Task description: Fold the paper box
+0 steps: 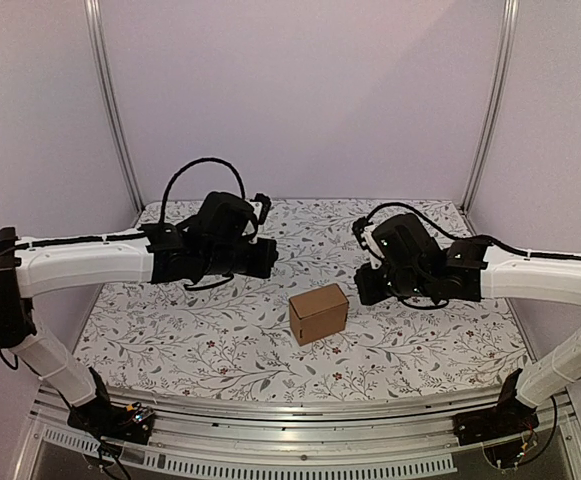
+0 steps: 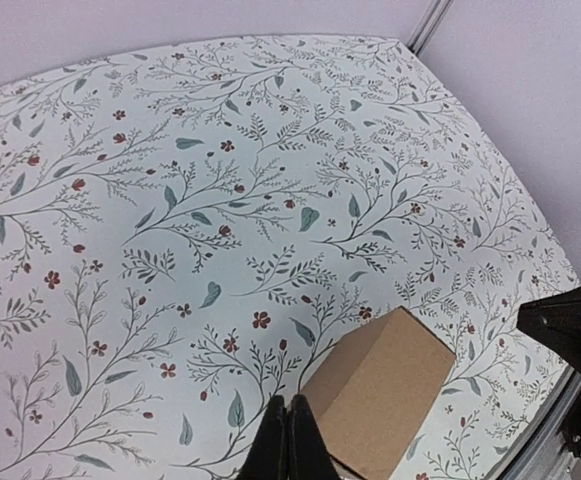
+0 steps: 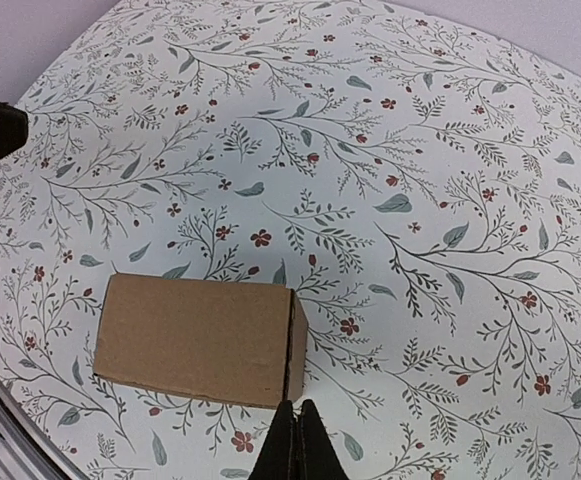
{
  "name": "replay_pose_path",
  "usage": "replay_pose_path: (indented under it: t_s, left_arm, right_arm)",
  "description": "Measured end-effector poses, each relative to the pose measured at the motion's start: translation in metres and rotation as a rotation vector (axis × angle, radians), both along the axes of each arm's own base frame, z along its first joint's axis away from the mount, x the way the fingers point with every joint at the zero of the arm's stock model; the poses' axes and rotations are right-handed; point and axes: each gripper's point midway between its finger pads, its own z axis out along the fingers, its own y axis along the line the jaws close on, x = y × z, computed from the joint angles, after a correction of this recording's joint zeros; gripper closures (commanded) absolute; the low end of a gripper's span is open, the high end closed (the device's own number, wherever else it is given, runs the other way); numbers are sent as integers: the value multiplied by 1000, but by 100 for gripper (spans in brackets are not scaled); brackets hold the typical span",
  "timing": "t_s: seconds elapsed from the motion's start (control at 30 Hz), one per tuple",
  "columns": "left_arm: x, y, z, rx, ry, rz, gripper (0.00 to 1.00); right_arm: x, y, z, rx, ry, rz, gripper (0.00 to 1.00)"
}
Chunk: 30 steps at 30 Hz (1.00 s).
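Floral cloth (image 1: 170, 330) lies flat throughout. Left gripper (image 2: 288, 440) hovers raised, fingers pressed together, holding nothing. Box (image 1: 318, 313) stands on the cloth between the grippers, already closed into a carton, which likely explains why both hang clear. Right gripper (image 3: 296, 440) hovers just beside it, fingers pressed together, empty.

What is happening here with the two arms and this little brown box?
Two robot arms are working on a paper box, and it looks already folded: a closed brown carton standing on the flowered table between them. The left arm and the right arm both hover above the table, one on each side of the box and apart from it. Both pairs of jaws are shut and hold nothing.
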Motion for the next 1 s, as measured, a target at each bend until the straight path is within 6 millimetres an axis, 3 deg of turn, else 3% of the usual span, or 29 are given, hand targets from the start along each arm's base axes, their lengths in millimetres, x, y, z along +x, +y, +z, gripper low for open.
replay_pose_path:
  t_s: [0.23, 0.5, 0.8, 1.0]
  left_arm:
    - [19, -7, -52, 66, 147, -4, 100]
    - [11, -42, -92, 50, 287, -128, 100]
    - [-3, -54, -101, 10, 358, -198, 100]
    - [-12, -44, -113, 20, 388, -185, 100]
  right_arm:
    - [-12, -14, -34, -56, 79, -15, 100]
    - [-26, -4, -86, -39, 243, -26, 100]
    - [-23, 25, -99, 56, 315, -27, 100]
    - [-18, 52, -98, 140, 356, -2, 100]
